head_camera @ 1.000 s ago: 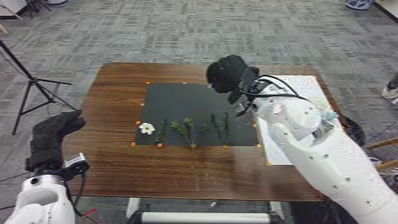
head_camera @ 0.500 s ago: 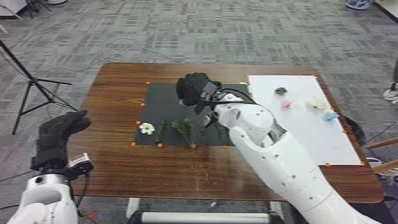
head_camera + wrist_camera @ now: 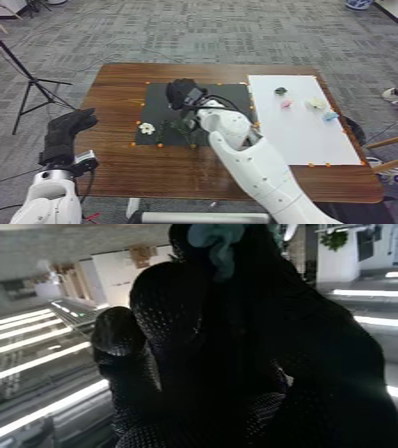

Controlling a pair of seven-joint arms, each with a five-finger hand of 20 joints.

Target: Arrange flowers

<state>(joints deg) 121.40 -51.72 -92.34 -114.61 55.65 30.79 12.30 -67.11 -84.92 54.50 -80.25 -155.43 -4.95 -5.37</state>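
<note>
though glove and shadow swallow its edges, a pale teal piece (image 3: pixel 218 244), cut off at the right wrist view's border, is pinched by the fingers of the right hand (image 3: pixel 183 94), above the dark mat (image 3: pixel 233 93); the left hand's (image 3: pixel 64 131) fingers look relaxed beside the tabletop (image 3: pixel 124 172); a white flower (image 3: pixel 147 128) lies open-petalled on the mat near dim green stems (image 3: pixel 184 134); small pink (image 3: pixel 286 104) and blue blooms (image 3: pixel 330 116) dot the white sheet (image 3: pixel 284 132); grey carpet (image 3: pixel 222 30) surrounds everything.
</note>
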